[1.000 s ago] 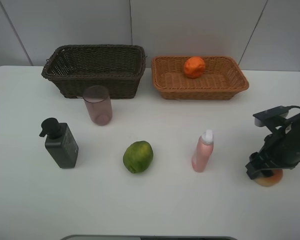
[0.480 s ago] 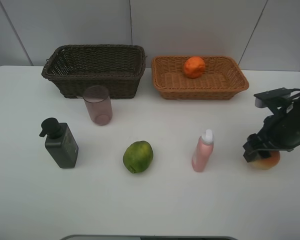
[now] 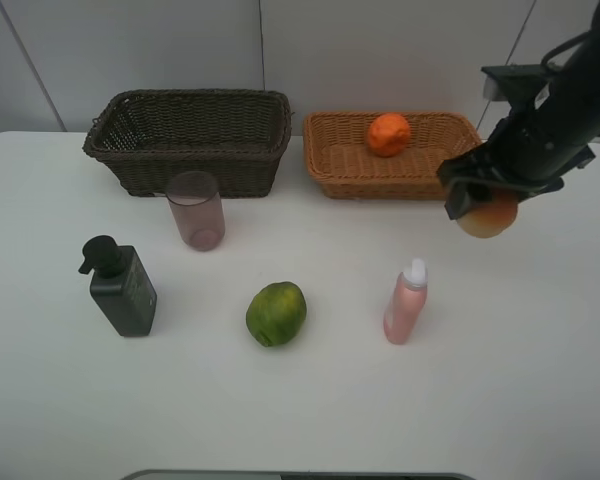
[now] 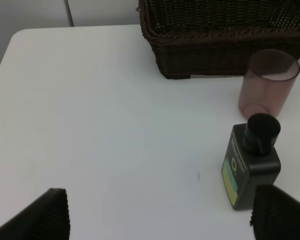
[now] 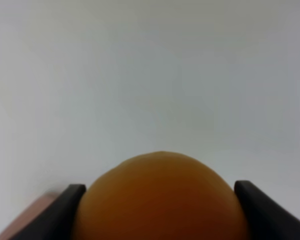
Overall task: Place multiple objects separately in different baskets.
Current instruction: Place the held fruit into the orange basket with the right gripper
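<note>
My right gripper is shut on the red-yellow mango and holds it in the air just in front of the light tan basket's right end. The mango fills the right wrist view between the fingers. An orange lies in the tan basket. The dark brown basket stands to its left, nothing showing inside. On the table are the pink cup, the dark pump bottle, the green fruit and the pink spray bottle. My left gripper is open over bare table near the pump bottle.
The white table has a grey wall behind the baskets. In the left wrist view the cup stands right in front of the dark basket.
My right gripper has lifted the mango off the table at the front right and carried it up and back-left, to just in front of the tan basket's right end.
</note>
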Motion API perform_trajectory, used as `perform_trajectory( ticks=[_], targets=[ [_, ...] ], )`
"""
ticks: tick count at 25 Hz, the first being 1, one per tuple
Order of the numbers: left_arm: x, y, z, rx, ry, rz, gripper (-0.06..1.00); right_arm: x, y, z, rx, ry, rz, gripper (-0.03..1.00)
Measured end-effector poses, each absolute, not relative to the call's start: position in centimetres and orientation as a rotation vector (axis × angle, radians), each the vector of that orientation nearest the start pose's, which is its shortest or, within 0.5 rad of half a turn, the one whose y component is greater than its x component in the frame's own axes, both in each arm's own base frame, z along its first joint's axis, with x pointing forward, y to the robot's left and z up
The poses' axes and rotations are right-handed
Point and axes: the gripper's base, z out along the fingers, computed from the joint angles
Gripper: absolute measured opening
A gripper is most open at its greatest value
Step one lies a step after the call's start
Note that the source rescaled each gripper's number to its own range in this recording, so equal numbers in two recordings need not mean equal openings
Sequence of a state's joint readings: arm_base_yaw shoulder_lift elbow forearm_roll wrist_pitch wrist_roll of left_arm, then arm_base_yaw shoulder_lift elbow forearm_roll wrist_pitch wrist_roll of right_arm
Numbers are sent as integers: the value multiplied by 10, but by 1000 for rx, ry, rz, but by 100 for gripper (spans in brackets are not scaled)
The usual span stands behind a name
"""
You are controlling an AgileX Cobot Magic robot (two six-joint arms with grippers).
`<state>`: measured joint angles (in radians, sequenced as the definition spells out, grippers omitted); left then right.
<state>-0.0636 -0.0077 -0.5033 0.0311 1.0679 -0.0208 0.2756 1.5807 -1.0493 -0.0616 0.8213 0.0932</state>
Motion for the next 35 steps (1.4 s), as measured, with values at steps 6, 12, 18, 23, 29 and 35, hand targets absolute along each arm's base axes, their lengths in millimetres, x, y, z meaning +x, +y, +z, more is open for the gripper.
perform_trajectory(
  ticks=[6,12,18,23,29,35],
  targets=[
    [-7,3,278,42,2040,-16,94,329,99,243,-388,2792,-114,43],
    [-7,3,278,42,2040,-16,94,373,120,239,-499,2706,-239,43],
    [-7,3,278,42,2040,-16,94,403,126,226,-572,2573,-290,43],
    [-7,3,278,42,2040,-16,94,423,123,219,-486,2452,-207,43],
    [-7,3,278,42,2040,-16,94,440,105,199,-329,2442,-157,43],
    [-7,3,278,42,2040,-16,94,450,95,170,-301,2475,-155,43]
  ],
)
